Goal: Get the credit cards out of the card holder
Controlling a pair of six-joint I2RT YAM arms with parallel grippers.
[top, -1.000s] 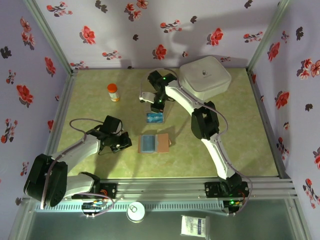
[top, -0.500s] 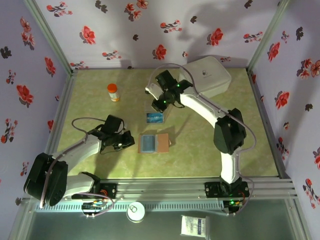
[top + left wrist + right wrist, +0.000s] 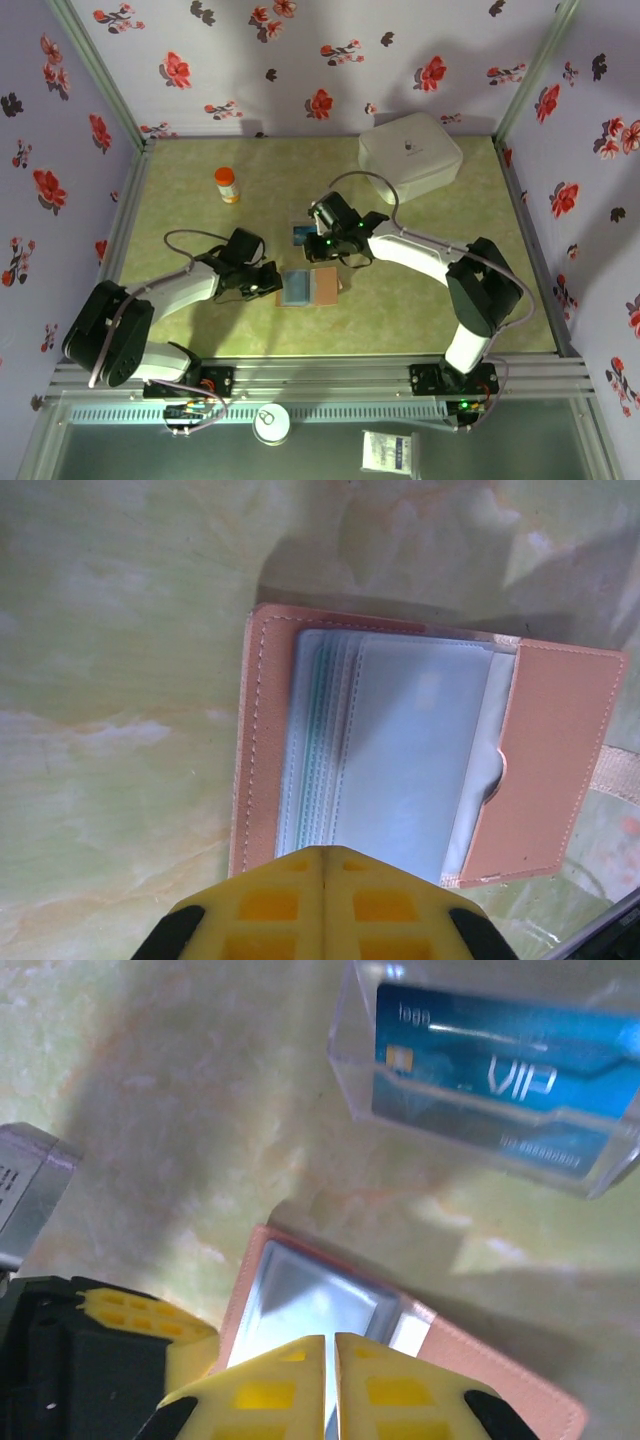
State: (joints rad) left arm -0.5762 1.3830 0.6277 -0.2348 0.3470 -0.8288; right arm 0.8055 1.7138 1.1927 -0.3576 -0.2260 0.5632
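The card holder [image 3: 326,285] lies open on the green table, brown with blue-grey sleeves [image 3: 420,750]. Teal edges of credit cards [image 3: 318,750] show in the sleeves. One blue credit card [image 3: 480,1080] marked VIP lies in a clear tray [image 3: 345,1070] just behind the holder. My left gripper [image 3: 268,284] is shut and empty, its tip [image 3: 322,852] over the holder's left edge. My right gripper [image 3: 320,258] hovers over the holder's far side. Its fingertips [image 3: 330,1340] stand a narrow slit apart with nothing between them.
A big white rounded box [image 3: 410,150] sits at the back right and an orange bottle [image 3: 228,184] at the back left. Flowered walls close in the table on three sides. The left gripper's yellow finger [image 3: 125,1325] shows close beside the right one.
The right arm swung from behind the clear tray toward me, over the card holder, and its jaws parted a little. The left gripper slid right to the holder's edge.
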